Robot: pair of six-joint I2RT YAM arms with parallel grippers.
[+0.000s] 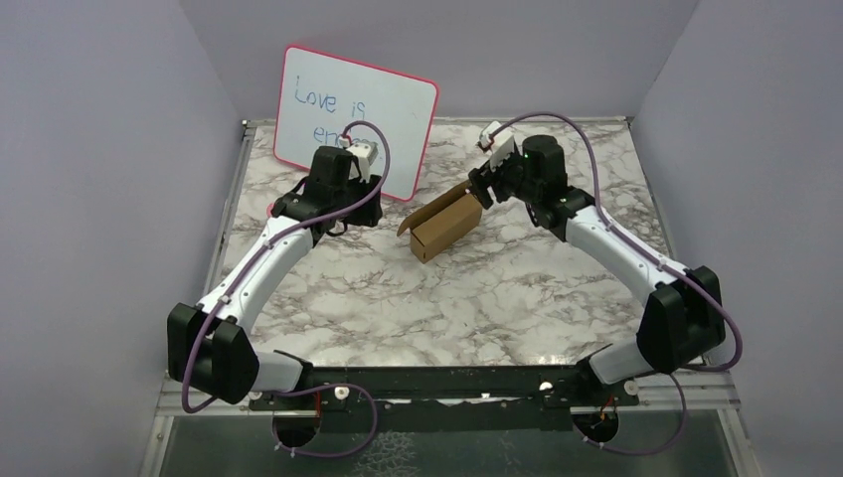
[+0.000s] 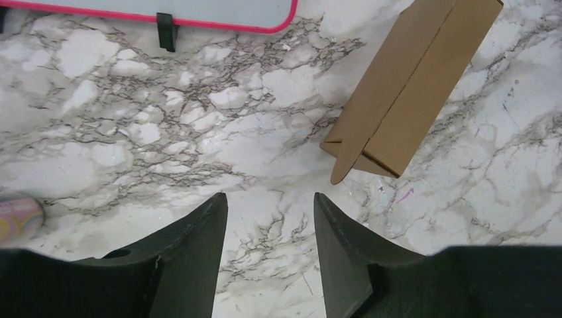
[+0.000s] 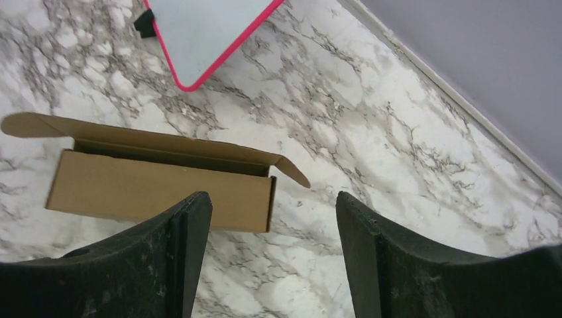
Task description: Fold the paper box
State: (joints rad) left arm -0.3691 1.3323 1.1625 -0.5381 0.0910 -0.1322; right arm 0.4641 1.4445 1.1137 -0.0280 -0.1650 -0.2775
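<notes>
One marble-patterned table, lilac walls around; paper box near whiteboard.

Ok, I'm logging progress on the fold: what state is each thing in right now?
paper box: formed, lid ajar, not held
left gripper: open, empty
right gripper: open, empty
whiteboard: propped upright, written on

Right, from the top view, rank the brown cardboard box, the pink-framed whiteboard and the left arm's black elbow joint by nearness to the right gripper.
1. Brown cardboard box: just beside the right gripper, mid-table.
2. Pink-framed whiteboard: back left.
3. Left arm's black elbow joint: near left edge.
</notes>
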